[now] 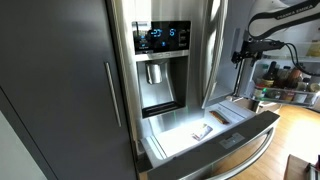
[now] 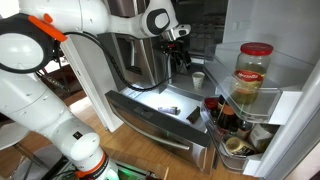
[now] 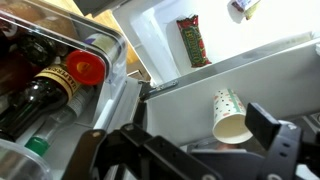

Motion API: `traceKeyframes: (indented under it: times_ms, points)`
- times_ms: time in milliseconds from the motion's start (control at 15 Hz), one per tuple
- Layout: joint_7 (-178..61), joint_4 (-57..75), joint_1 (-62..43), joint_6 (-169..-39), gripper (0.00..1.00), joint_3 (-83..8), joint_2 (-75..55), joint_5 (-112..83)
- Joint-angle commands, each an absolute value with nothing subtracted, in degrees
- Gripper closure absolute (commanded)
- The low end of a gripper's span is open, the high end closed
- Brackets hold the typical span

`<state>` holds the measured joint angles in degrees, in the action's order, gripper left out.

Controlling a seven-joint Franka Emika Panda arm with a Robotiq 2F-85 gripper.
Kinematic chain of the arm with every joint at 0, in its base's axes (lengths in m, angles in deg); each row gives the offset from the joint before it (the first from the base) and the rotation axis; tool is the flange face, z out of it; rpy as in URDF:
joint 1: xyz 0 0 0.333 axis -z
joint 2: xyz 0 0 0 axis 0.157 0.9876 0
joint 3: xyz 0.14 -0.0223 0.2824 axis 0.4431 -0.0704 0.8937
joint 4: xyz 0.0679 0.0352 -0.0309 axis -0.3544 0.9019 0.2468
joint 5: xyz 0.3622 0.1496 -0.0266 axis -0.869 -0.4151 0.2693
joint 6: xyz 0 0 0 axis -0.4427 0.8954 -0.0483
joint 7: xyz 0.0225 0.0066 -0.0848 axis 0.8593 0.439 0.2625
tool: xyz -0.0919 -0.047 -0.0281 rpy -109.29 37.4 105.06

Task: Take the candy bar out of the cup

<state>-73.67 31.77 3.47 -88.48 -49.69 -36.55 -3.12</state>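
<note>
A white paper cup with coloured dots [image 3: 230, 115] shows in the wrist view with its empty mouth toward the camera; it stands inside the open fridge in an exterior view [image 2: 198, 78]. The candy bar [image 3: 193, 42] lies in the open white fridge drawer [image 3: 150, 40], outside the cup; it looks red and green here. It is a small slim dark shape in both exterior views [image 1: 200, 130] [image 2: 170, 110]. My gripper [image 3: 185, 150] is open and empty, its right finger beside the cup. In both exterior views the gripper [image 2: 180, 55] [image 1: 243, 52] hangs at the open fridge, behind the drawer.
The fridge door shelf holds dark bottles [image 3: 40, 95], one with a red cap [image 3: 85, 68], and a big red-lidded jar [image 2: 253, 75]. The steel drawer front [image 1: 235, 140] sticks out. A water dispenser [image 1: 157, 80] is above it. A cluttered shelf [image 1: 290, 80] stands behind.
</note>
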Motion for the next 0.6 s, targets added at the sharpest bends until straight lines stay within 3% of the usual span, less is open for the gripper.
traceKeyframes:
  times_ms: [0, 533]
  points:
    - [-76.92, 37.46, 6.39, -88.73, 0.00, -47.99, -42.42, -1.43]
    - [-79.91, 39.82, 9.55, -89.26, 0.00, -45.81, -45.36, -0.68]
